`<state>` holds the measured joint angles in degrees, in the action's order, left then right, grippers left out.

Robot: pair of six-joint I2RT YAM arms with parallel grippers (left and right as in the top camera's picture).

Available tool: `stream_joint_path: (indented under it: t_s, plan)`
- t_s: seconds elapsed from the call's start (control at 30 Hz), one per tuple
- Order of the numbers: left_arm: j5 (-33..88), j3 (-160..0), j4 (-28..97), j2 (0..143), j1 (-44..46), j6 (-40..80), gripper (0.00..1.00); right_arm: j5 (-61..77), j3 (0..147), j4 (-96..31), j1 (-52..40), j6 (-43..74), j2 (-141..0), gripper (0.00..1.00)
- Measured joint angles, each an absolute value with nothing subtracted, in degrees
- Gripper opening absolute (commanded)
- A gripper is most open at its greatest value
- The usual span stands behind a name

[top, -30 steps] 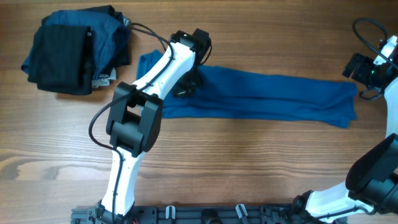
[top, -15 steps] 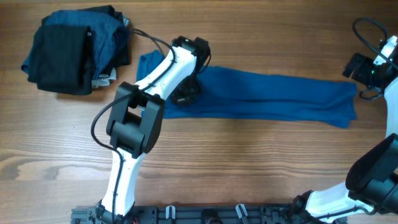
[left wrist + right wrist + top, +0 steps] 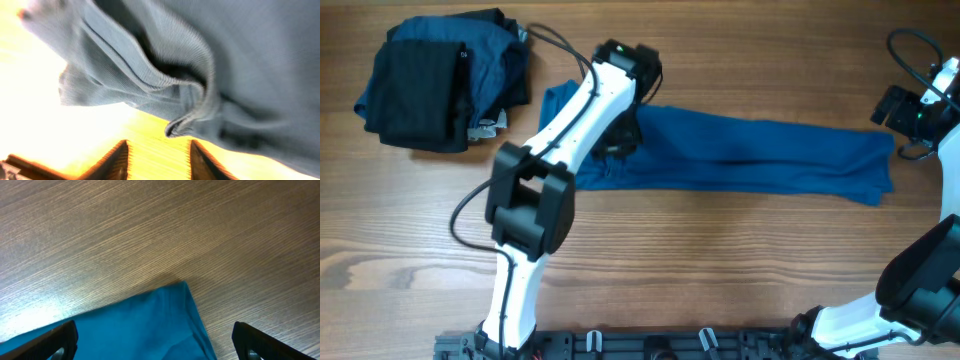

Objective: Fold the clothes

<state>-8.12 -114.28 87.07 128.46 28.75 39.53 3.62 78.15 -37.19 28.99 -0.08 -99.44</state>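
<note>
The medium-blue shirt lies folded into a long strip across the table, from the left arm to the far right. My left gripper hovers over its left end. In the blurred left wrist view the fingers are open with bare table between them, and a bunched ribbed fold of the shirt lies just beyond the tips. My right gripper is at the shirt's right end. Its fingers are spread wide over a corner of the shirt and hold nothing.
A pile of black and dark blue clothes sits at the back left of the wooden table. A black cable loops from the left arm near the pile. The arm bases stand along the front edge.
The left arm's elbow has swung to the left and its wrist has shifted slightly over the shirt's left end. The shirt and the right arm have not visibly moved.
</note>
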Motion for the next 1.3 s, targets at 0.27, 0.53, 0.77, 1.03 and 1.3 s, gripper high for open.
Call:
stream_joint_path:
  t_s: [0.27,0.53,0.77,1.03,1.3]
  plan:
    - [-9.8,-115.8,75.3,126.1,28.7,39.7,0.31,3.6,78.1,-37.2,29.0,-0.1,-99.4,1.00]
    - [-10.9,-116.0,74.1,133.7,27.4,39.3,0.16,3.6,78.1,-37.2,29.0,-0.1,-99.4,1.00]
    - [-11.3,-115.9,76.2,135.4,24.7,38.2,0.04,3.6,78.1,-37.2,29.0,-0.1,-99.4,1.00]
    - [-11.4,-112.7,82.4,135.4,21.2,38.0,0.04,3.6,78.1,-37.2,29.0,-0.1,-99.4,1.00]
    - [-12.3,-112.1,89.6,135.4,18.3,36.9,0.04,3.6,78.1,-37.2,29.0,-0.1,-99.4,1.00]
